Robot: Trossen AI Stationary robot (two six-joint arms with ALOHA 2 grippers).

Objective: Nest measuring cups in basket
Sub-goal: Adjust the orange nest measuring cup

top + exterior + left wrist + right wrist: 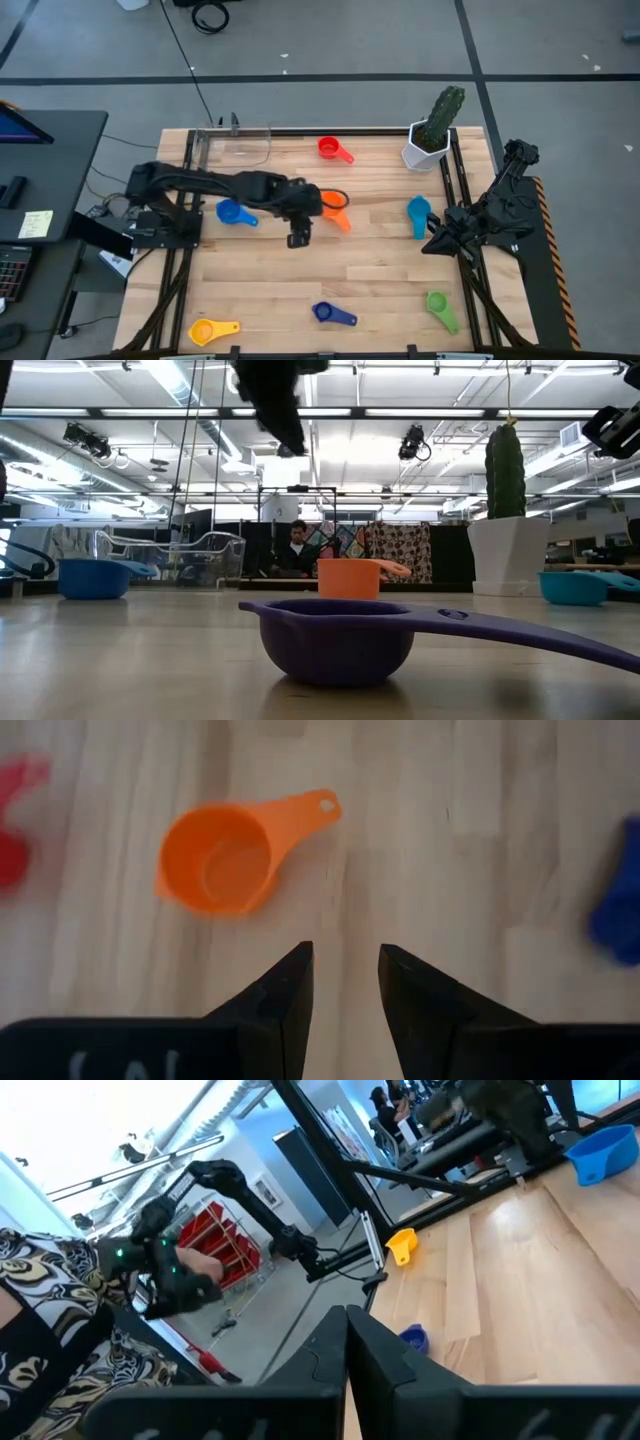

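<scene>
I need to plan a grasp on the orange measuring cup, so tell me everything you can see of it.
The orange measuring cup is a small round cup that looks like plastic, with a short flat handle ending in a small hole. It stands upright and empty on the wooden table, near the middle. The left gripper hovers well above it and off to one side, fingers slightly apart, not touching it. Nothing else touches the cup; it sits alone, not nested in any other.
</scene>
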